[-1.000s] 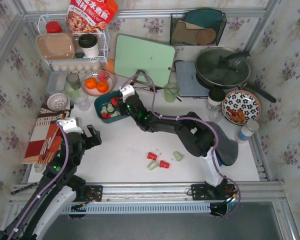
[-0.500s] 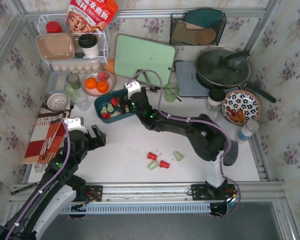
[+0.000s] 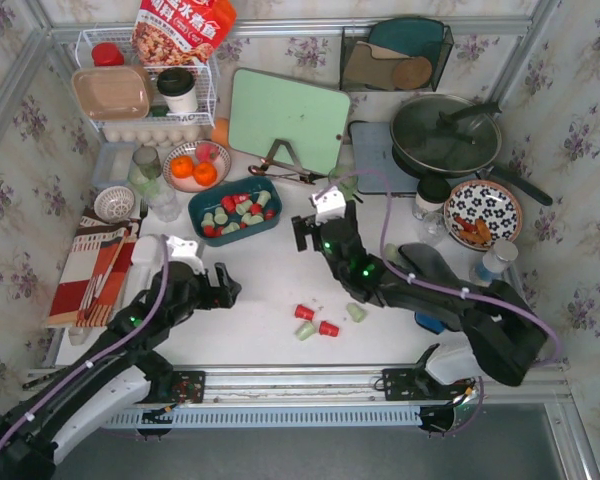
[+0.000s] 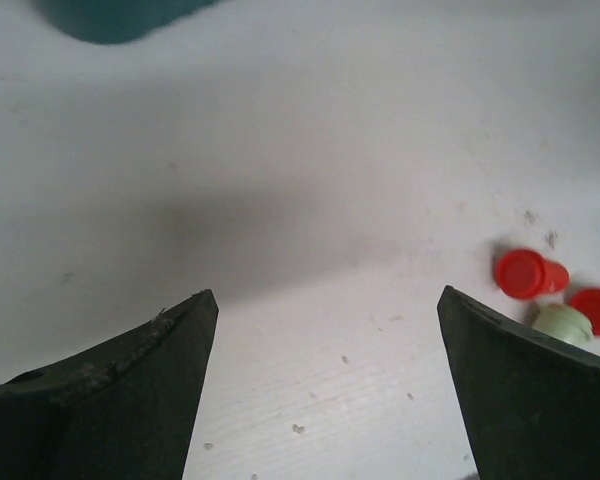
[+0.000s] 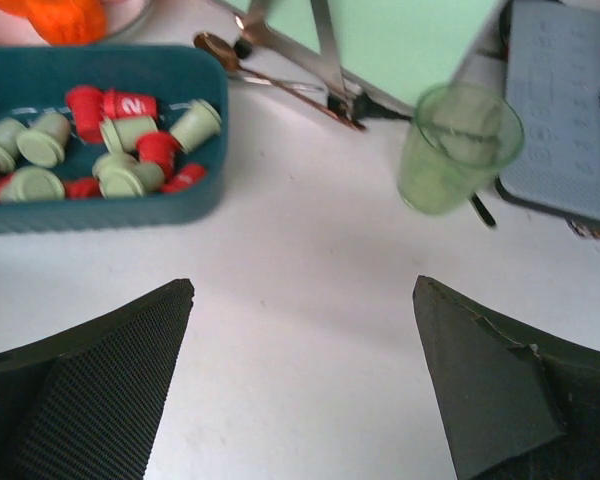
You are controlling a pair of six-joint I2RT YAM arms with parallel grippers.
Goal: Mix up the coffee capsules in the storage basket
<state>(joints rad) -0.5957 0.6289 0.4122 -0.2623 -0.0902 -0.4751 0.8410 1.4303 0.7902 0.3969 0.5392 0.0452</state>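
Note:
The dark teal storage basket (image 3: 202, 199) (image 5: 110, 212) sits left of centre and holds several red and mint green coffee capsules (image 3: 238, 209) (image 5: 130, 150). A few more capsules (image 3: 320, 322) (image 4: 540, 295) lie loose on the white table near the front. My right gripper (image 3: 322, 222) (image 5: 302, 282) hangs open over bare table just right of the basket, with nothing in it. My left gripper (image 3: 223, 285) (image 4: 326, 292) is open and empty, low over the table, left of the loose capsules.
A green cup (image 3: 342, 183) (image 5: 458, 145) stands just behind the right gripper, with a green cutting board (image 3: 288, 118) on its stand beyond. A bowl of oranges (image 3: 195, 165) sits behind the basket. A pan (image 3: 445, 135) and a patterned plate (image 3: 482, 212) stand at the right.
My right gripper has opened, leaving a capsule in the basket, and pulled back to the right. My left gripper has moved right toward the loose capsules.

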